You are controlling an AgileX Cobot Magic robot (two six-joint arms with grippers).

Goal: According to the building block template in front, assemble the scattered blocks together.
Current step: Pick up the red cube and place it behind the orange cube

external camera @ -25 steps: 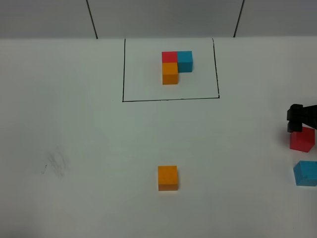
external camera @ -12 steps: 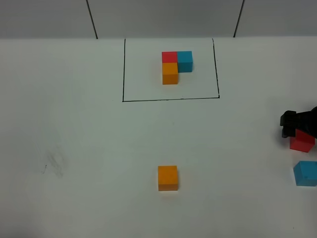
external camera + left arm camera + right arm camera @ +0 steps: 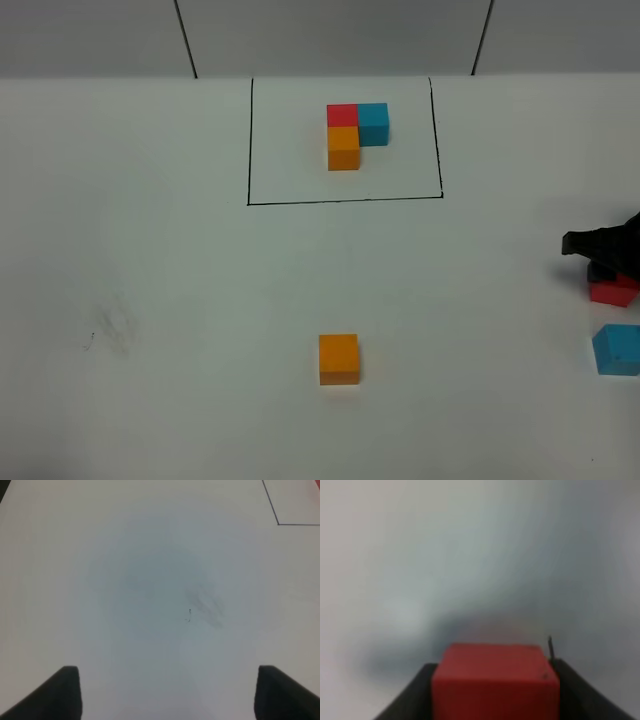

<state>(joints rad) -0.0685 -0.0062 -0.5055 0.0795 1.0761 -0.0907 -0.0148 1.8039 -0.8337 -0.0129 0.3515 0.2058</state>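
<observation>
The building block template [image 3: 350,135], an L of red, blue and orange cubes, sits inside a black drawn rectangle [image 3: 249,150] at the back. The loose orange cube [image 3: 338,358] lies in the front middle. The loose red cube [image 3: 612,293] lies at the right edge, with the loose blue cube [image 3: 617,349] just in front of it. My right gripper [image 3: 600,262] is down over the red cube. In the right wrist view its fingers press both sides of the red cube [image 3: 495,685]. My left gripper [image 3: 170,695] is open and empty over bare table.
The white table [image 3: 180,260] has a faint grey smudge [image 3: 110,335] at the left, which the left wrist view [image 3: 202,602] also shows. A corner of the black rectangle [image 3: 278,523] shows in that view. A grey wall runs behind the table.
My right gripper has come down over the red cube and now covers most of it. The orange and blue cubes and the template have not moved.
</observation>
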